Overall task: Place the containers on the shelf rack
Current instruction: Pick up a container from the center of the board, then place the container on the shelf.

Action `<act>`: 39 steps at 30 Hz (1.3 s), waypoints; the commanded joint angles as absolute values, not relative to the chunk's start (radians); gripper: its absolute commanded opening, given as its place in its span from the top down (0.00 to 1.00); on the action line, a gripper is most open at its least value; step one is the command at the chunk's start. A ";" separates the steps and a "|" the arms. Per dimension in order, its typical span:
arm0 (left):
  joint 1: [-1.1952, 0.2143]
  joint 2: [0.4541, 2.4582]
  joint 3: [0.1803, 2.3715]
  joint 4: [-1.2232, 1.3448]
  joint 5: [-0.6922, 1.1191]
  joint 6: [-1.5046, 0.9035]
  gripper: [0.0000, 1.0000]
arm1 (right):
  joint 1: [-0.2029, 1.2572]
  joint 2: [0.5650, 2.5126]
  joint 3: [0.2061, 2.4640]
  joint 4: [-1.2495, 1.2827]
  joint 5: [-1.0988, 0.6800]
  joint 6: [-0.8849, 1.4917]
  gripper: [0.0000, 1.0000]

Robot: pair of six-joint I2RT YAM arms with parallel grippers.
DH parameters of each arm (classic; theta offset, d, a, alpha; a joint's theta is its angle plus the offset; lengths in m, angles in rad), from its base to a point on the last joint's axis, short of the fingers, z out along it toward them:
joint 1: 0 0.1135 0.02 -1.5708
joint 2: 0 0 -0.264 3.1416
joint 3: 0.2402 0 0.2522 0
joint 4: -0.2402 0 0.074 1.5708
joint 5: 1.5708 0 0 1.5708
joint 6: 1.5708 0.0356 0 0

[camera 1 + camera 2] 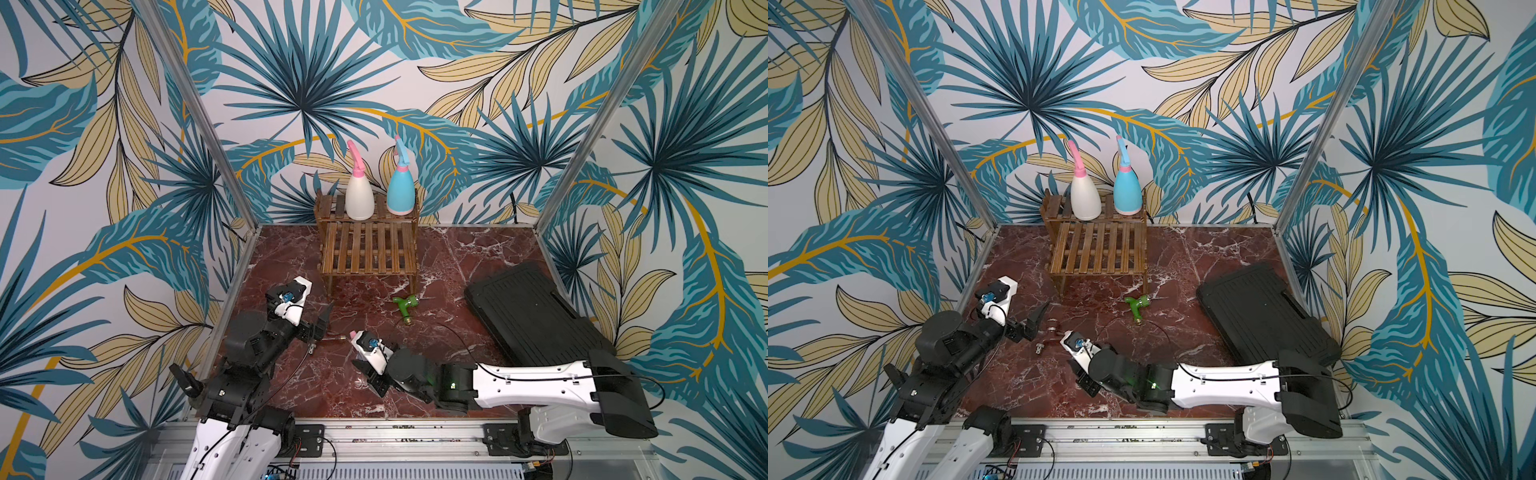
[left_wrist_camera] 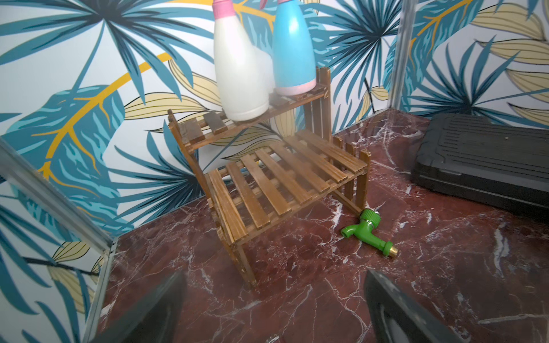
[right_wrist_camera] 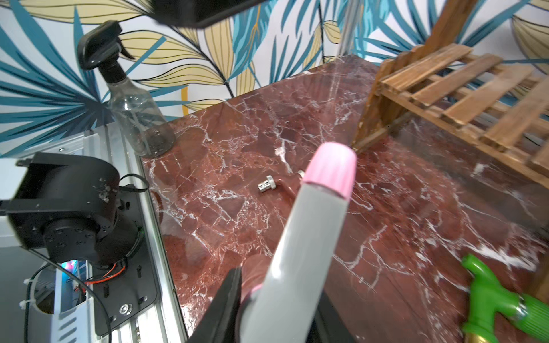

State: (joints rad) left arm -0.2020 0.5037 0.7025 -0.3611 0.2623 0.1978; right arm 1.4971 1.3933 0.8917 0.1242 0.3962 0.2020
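The cream-white bottle [image 1: 359, 195] [image 2: 237, 68] and the light blue bottle [image 1: 401, 191] [image 2: 292, 47] stand upright side by side on the top tier of the wooden shelf rack [image 1: 368, 249] [image 1: 1098, 249] [image 2: 282, 184]; its lower tier is bare. My right gripper [image 1: 368, 376] [image 3: 280, 282] is low over the near middle of the table. It is shut on the clear pinkish bottle [image 3: 309, 237], whose grey spray head and pink nozzle stick out ahead of the jaws. The clear bottle with a black trigger [image 3: 136, 118] stands at the table's left edge, mostly hidden in both top views. My left gripper [image 1: 320, 328] [image 2: 273, 297] is open and holds nothing.
A green tap-like fitting [image 1: 405, 305] [image 2: 365, 231] lies just in front of the rack's right leg. A small metal fitting [image 3: 265, 185] [image 1: 1040, 348] lies between the two grippers. A flat black ribbed case [image 1: 532, 316] fills the right side. Aluminium posts stand at the back corners.
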 commanded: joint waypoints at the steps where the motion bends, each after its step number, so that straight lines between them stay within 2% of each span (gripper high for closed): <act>1: -0.200 0.507 0.673 -0.320 0.446 0.223 0.00 | 1.470 1.331 0.859 -0.001 0.495 0.296 0.79; 5: -0.243 0.554 0.682 -0.331 0.549 0.258 0.00 | 1.392 1.265 0.880 -0.080 0.482 0.328 0.79; 11: -0.378 0.629 0.722 -0.421 0.457 0.339 0.00 | 1.239 1.205 0.956 -0.195 0.434 0.325 0.80; 18: -0.407 0.711 0.776 -0.406 0.454 0.319 0.00 | 1.086 1.189 1.101 -0.267 0.378 0.279 0.81; 30: -0.409 0.840 0.800 -0.359 0.443 0.322 0.00 | 0.914 1.487 1.568 -0.415 0.281 0.076 0.79; 39: -0.408 0.879 0.790 -0.366 0.408 0.321 0.00 | 0.832 1.691 1.776 -0.462 0.132 -0.024 0.79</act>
